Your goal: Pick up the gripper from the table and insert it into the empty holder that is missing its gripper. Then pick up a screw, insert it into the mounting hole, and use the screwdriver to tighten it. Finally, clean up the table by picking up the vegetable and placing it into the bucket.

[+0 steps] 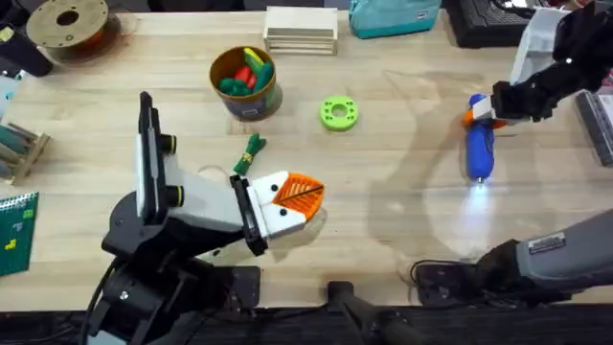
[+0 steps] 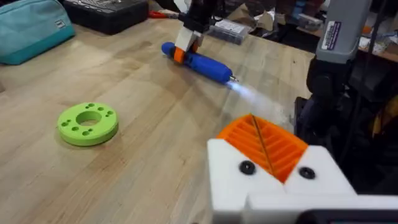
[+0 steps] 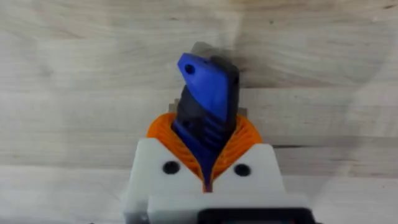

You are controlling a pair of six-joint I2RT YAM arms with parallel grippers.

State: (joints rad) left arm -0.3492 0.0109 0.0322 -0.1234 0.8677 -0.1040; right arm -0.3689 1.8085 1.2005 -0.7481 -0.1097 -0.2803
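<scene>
Overhead: left gripper [image 1: 299,196] low over the table, left of centre, white body with orange ribbed pads pressed together, nothing between them. Vegetable [image 1: 251,153] flat on the wood just beyond that gripper, between it and the bucket [image 1: 246,81]. Bucket upright near the far edge, holding green, red and yellow toy produce. Green disc [image 1: 338,112] with holes to the right of the bucket, apart from it. Right gripper [image 1: 479,111] at the far right, pinching the upper end of the screwdriver [image 1: 479,149]. Screwdriver body pointing toward the near edge, lit tip throwing a bright patch on the table [image 1: 412,153]. Wooden block stack [image 1: 301,29] and teal pouch [image 1: 391,16] along the far edge; spool [image 1: 67,24] at the far left corner.

Left wrist: own orange pads [image 2: 264,144] closed against each other, 2 dark screw heads showing on the white body below them. Green disc [image 2: 87,122] lying flat on the wood. Screwdriver [image 2: 199,61] farther off, tilted, tip glowing just above the table, its upper end held by the other arm's gripper [image 2: 184,51]. Teal pouch [image 2: 28,28] at the edge.

Right wrist: own gripper [image 3: 205,155] clamped on the blue screwdriver [image 3: 206,99], orange pads [image 3: 165,134] squeezing it from both sides. Blue end sticking out past the pads, 1 small hole near its corner. Bare wood behind.
</scene>
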